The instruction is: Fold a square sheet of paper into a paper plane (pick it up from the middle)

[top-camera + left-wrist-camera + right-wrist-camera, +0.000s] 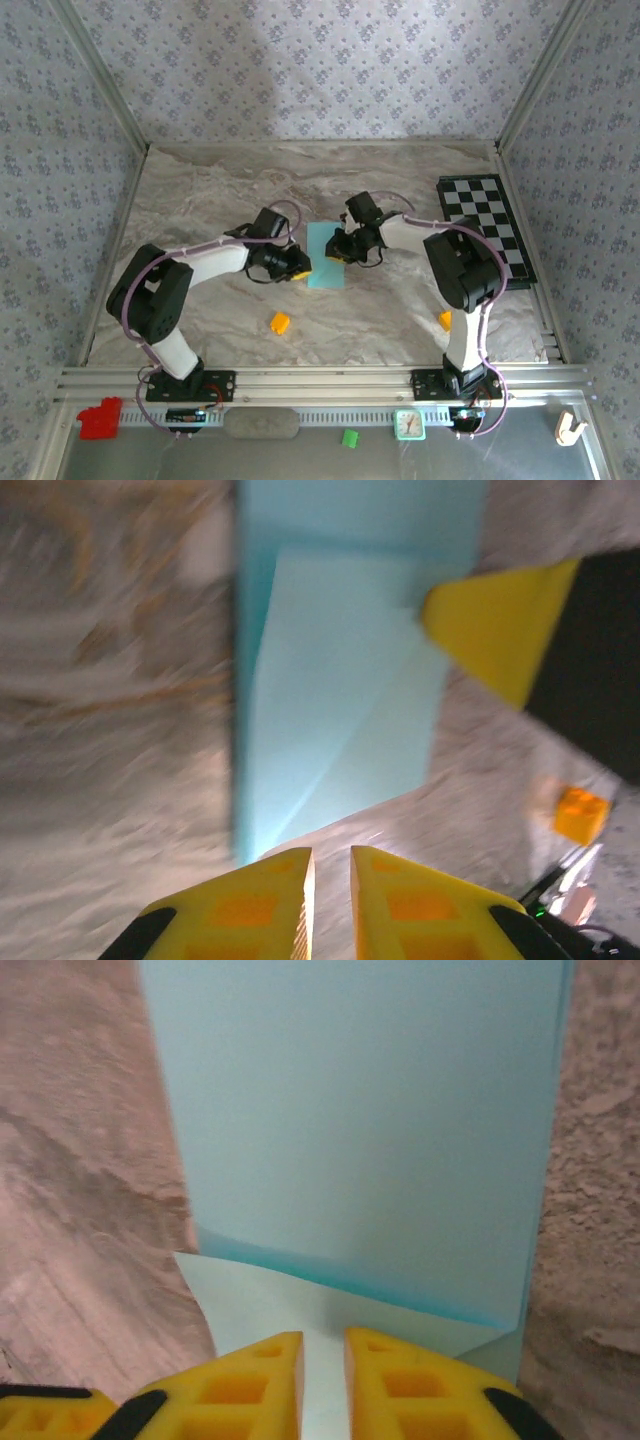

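The left arm rises from its base at the near rail, bends at a raised elbow and stretches right and forward across the marbled beige worktop [200,200]. It ends low, with the left gripper [297,266] at the left edge of the folded teal-blue square sheet of paper [325,272]. The right arm mirrors it: elbow high on the right, forearm reaching left, and the right gripper [340,250] down on the paper's right side. The two grippers face each other across the sheet.

In the left wrist view the left gripper [330,855] is released, its yellow fingers a narrow slit apart with nothing between them. The paper's near edge lies just ahead of the tips. One yellow finger [495,630] of the right gripper touches the paper's far side there, and the sheet shows overlapping diagonal folds. In the right wrist view the right gripper [323,1338] is likewise slightly parted. It sits over a pale flap of the paper [360,1140], with no grasp visible.

The paper lies flat near the middle of the worktop as a narrow upright strip. Two small orange cubes rest nearer the bases, one [280,322] left of centre and one [444,319] beside the right arm. A black-and-white checkered board [487,225] lies at the right edge. Walls of blue-grey floral-patterned paper [320,70] enclose the space, and an aluminium rail [320,378] runs along the front.
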